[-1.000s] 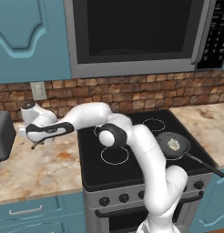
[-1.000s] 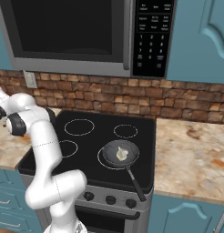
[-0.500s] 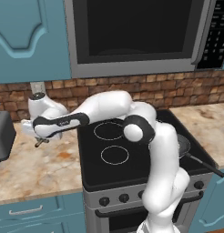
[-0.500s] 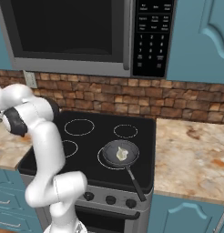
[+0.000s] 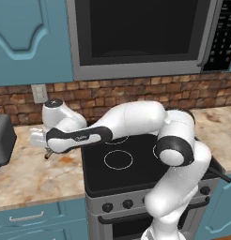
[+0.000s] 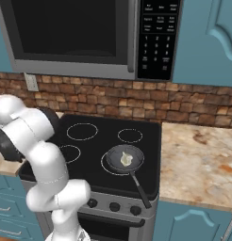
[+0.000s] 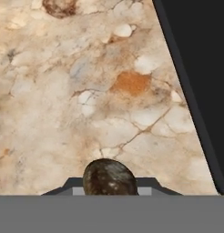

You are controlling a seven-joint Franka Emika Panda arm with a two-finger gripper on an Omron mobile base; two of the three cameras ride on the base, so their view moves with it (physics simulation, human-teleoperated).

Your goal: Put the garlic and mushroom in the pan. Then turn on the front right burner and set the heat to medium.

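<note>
My gripper hangs low over the stone counter just left of the stove, shut on the small brown mushroom. In the hand view the mushroom's dark rounded cap sits between the fingertips of the gripper, above the counter and beside the cooktop's black edge. The dark grey pan rests on the front right burner, its long black handle pointing toward the stove's front. The pale garlic lies inside the pan. My arm hides most of the pan in the left base view.
A dark toaster stands on the counter at the far left, close to the hand. The microwave hangs over the black cooktop. Control knobs line the stove front. Bare stone counter stretches to the stove's right.
The arm's elbow has swung to the right while the hand moved right too, still low over the counter left of the stove. The jaws have drawn slightly tighter around the mushroom.
</note>
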